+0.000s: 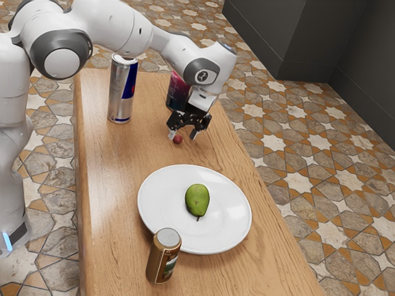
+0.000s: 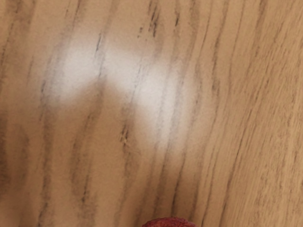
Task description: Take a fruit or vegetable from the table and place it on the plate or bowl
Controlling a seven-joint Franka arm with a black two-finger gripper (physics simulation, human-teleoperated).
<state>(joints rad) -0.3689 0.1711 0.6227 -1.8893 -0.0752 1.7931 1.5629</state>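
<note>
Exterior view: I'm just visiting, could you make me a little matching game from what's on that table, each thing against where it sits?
Things:
1. pear
2. small red fruit
3. brown can
4. silver-and-blue can

Places:
A. upright at the table's far end
B. on the white plate
C. just below the open gripper
D. in front of the plate, nearest the camera

Pairs: 1-B, 2-C, 3-D, 4-A
</note>
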